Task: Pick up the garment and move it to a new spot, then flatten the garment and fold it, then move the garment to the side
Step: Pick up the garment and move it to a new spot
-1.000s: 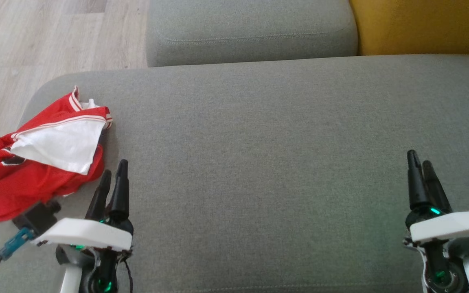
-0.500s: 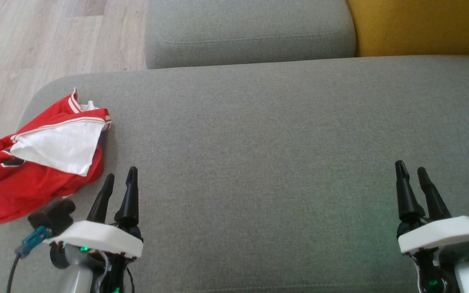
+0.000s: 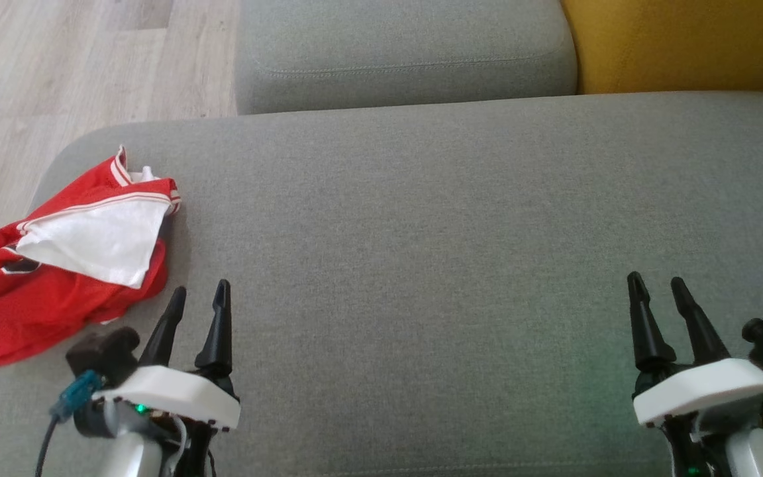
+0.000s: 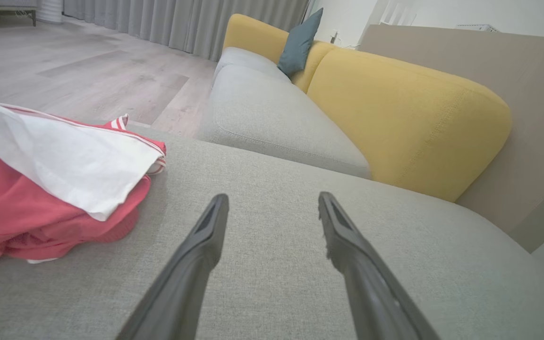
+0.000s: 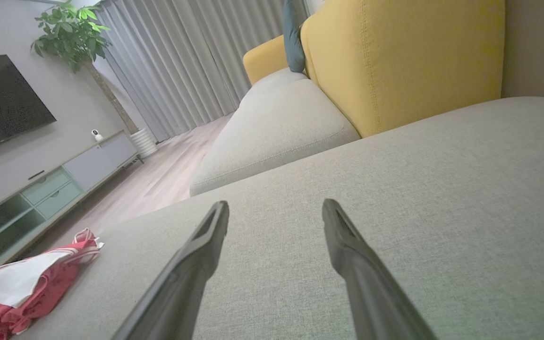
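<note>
Left claw [image 3: 201,286] empty, fingers spread apart, low over near-left part of grey sofa cushion [image 3: 421,218]; tips just beside garment [image 3: 57,278], not touching. Right claw [image 3: 654,277] likewise spread and empty, over near-right part of cushion, well apart from garment. Garment red with white panel and striped trim, crumpled in heap at cushion's left edge. Farther out: second grey cushion [image 3: 408,53], yellow backrest [image 3: 679,40], wooden floor [image 3: 57,66] at left.
</note>
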Controlling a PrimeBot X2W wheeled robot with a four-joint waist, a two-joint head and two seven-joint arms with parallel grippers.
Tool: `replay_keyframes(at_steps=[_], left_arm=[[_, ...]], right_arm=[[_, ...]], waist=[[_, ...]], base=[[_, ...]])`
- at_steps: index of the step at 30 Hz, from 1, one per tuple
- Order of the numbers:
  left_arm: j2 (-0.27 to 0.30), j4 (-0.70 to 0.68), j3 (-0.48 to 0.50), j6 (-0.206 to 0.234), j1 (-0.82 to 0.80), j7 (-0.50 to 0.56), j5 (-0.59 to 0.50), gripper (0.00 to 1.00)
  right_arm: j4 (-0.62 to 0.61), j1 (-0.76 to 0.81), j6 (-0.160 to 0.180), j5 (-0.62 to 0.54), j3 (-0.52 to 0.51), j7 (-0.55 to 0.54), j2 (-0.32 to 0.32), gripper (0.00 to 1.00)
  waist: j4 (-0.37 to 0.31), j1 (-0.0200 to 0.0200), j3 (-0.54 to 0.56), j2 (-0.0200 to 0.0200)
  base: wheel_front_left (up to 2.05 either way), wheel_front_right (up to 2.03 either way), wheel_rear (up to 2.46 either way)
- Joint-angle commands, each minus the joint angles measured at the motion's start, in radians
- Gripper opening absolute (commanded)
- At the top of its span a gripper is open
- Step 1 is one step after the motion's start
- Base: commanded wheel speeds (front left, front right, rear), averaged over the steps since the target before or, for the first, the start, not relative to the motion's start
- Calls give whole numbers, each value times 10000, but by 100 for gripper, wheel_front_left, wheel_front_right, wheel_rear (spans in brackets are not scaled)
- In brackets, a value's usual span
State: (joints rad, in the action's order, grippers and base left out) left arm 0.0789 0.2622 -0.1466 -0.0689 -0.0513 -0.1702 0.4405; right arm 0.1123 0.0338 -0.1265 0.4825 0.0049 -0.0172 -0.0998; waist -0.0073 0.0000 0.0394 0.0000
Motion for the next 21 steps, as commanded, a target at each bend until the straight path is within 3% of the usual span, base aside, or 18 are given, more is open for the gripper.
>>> replay_keyframes(at_steps=[1,21], left_arm=[[180,-274,225,56,-625,-149,-349,100],[234,175,-48,283,-707,-733,-2636,100]], right_arm=[[-370,-252,-34,-356,237,127,-158,100],[-563,32,-40,-2656,344,287,16,100]], waist=[[1,0,9,0],[33,0,86,0]], base=[[0,0,0],[0,0,0]])
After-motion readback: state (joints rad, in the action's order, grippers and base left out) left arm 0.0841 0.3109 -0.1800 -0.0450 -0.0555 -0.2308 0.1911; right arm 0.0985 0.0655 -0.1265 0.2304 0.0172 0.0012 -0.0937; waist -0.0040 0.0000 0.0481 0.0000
